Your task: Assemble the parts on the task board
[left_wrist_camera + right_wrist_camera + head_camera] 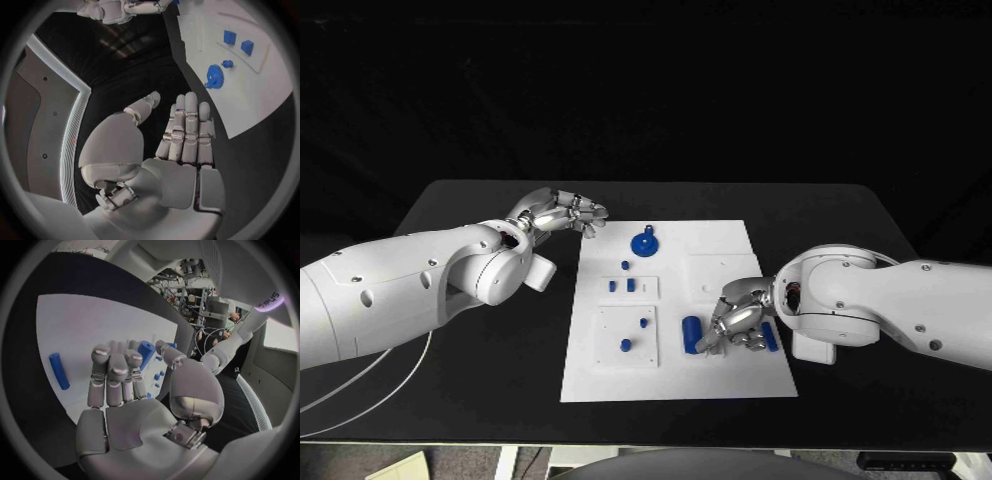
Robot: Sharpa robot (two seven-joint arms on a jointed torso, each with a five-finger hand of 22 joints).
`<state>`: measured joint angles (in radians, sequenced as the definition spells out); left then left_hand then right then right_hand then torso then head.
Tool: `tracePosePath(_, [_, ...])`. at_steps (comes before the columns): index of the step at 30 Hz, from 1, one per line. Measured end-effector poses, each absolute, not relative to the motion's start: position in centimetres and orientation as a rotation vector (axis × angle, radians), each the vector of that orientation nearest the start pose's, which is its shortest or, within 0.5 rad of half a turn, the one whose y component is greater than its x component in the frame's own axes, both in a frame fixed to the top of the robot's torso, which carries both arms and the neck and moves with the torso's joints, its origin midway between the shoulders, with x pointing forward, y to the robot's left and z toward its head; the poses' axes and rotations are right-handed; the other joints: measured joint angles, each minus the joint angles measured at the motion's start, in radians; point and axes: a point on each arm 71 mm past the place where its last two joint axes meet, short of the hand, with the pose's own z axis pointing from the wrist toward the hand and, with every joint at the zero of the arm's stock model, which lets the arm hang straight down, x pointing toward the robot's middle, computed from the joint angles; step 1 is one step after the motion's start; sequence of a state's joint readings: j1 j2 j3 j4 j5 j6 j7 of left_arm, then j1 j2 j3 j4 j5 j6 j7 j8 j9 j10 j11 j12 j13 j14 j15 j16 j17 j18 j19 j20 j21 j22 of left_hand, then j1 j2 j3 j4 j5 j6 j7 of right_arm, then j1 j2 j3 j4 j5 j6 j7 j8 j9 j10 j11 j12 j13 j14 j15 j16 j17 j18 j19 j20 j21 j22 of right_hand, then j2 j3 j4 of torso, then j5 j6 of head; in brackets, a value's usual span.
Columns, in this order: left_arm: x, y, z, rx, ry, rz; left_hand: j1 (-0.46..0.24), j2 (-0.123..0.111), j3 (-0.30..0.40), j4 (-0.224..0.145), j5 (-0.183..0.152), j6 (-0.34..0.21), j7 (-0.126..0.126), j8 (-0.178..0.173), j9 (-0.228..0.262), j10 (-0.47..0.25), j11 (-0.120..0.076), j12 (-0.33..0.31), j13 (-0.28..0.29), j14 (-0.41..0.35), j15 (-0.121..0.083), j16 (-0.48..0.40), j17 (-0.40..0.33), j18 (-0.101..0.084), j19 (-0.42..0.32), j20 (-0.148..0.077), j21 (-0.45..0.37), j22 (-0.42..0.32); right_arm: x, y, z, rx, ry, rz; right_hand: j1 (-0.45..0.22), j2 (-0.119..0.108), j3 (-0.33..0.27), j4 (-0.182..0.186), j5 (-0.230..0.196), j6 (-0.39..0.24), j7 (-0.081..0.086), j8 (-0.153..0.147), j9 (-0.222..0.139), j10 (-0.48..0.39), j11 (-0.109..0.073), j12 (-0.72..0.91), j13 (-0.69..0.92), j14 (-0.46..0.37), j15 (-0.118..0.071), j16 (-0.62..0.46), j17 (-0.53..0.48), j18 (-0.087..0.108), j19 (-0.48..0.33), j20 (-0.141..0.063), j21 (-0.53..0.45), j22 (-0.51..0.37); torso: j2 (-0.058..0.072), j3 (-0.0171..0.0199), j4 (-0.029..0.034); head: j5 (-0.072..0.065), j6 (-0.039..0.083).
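The white task board (678, 375) lies mid-table. On it are a blue gear (645, 243), several small blue parts (633, 285) in its left recesses, and a blue cylinder (691, 335) lying flat. My right hand (737, 322) is raised over the board's right side, beside that cylinder (59, 371). It holds nothing, and its fingers are partly curled over a longish blue part (146, 354). My left hand (567, 215) hovers over the black table off the board's far left corner, fingers straight and holding nothing (184, 135). The gear (214, 76) lies beyond them.
A black table (473, 350) surrounds the board, with bare room to its left and at the back. My white left forearm (401, 290) lies over the table's left side. The right forearm (891, 310) covers the right side.
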<state>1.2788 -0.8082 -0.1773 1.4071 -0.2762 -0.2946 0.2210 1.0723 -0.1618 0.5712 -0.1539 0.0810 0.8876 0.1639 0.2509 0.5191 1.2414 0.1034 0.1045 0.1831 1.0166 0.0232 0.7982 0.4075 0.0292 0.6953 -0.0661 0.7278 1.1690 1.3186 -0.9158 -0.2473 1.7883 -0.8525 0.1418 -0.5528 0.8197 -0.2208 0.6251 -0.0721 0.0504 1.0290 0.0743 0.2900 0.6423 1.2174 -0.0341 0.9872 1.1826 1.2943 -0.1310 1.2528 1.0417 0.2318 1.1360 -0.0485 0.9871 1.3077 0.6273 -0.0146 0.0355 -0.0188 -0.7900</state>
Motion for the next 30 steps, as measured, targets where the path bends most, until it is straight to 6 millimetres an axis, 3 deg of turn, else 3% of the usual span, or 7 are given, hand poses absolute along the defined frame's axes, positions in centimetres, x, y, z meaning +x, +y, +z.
tracePosePath(6, [50.52,22.53,-20.23,-0.863,1.681,-1.245,0.000,0.000,0.000,0.000,0.000,0.000,0.000,0.001,0.000,0.000,0.000,0.000,0.000,0.000,0.000,0.000,0.001,0.000,0.000,0.000,0.000,0.000,40.05,-18.11,-23.37,0.140,2.573,0.556,0.021,0.013,0.003,-0.005,0.000,0.001,0.001,0.000,0.001,0.000,0.000,0.000,0.000,0.003,-0.003,0.000,0.000,0.000,0.000,0.000,0.000,0.000,0.000,-0.0005,0.0011,0.001,-0.002])
tracePosePath(14, [50.52,22.54,-20.23,-0.864,1.681,-1.244,0.000,0.000,0.000,0.000,0.000,0.000,0.000,0.004,0.000,0.000,0.000,0.000,0.001,0.000,0.000,0.000,0.001,0.000,0.000,0.000,0.000,0.001,40.27,-18.09,-23.42,0.141,2.566,0.540,-0.018,0.067,0.023,0.035,0.000,0.010,-0.005,0.000,0.001,0.005,-0.002,0.000,0.000,0.005,-0.001,-0.004,0.000,0.000,0.000,0.000,0.000,0.000,0.001,-0.0005,0.0007,0.003,-0.005])
tracePosePath(20, [50.52,22.53,-20.23,-0.864,1.682,-1.244,0.000,0.000,0.000,0.000,0.000,0.000,0.000,0.004,0.000,0.000,0.000,0.000,0.001,0.000,0.000,0.000,0.002,0.000,0.000,0.000,0.000,0.001,40.34,-17.99,-23.45,0.138,2.566,0.534,-0.015,0.080,0.038,0.037,0.000,0.011,-0.004,-0.004,0.001,0.005,-0.002,0.000,0.000,0.005,-0.001,-0.004,0.001,0.000,0.000,0.000,0.000,0.000,0.001,0.0001,-0.0001,0.003,-0.008])
tracePosePath(22, [50.52,22.53,-20.23,-0.864,1.682,-1.244,0.000,0.000,0.000,0.000,0.000,0.000,0.000,0.004,-0.001,0.000,0.000,0.000,0.001,0.000,0.000,0.000,0.002,0.000,0.000,0.000,0.000,0.001,40.36,-18.03,-23.47,0.138,2.567,0.531,-0.003,0.068,0.052,0.024,0.000,0.011,-0.004,-0.004,0.001,0.005,-0.002,0.000,0.001,0.007,-0.003,-0.004,0.002,0.000,0.000,0.000,0.000,0.000,0.001,0.0002,-0.0002,0.003,-0.009])
tracePosePath(30, [50.52,22.51,-20.24,-0.864,1.682,-1.244,0.000,0.000,0.000,0.000,0.000,0.000,0.000,0.004,-0.001,0.000,0.000,0.000,0.001,0.000,0.000,0.000,0.002,0.000,0.000,0.000,0.000,0.001,40.34,-18.10,-23.54,0.132,2.575,0.523,0.000,0.065,0.063,0.012,0.000,0.013,-0.003,-0.004,0.001,0.005,-0.002,-0.004,0.001,0.008,-0.004,-0.005,0.002,0.000,0.000,0.000,0.000,0.000,0.000,0.0005,-0.0006,0.003,-0.011])
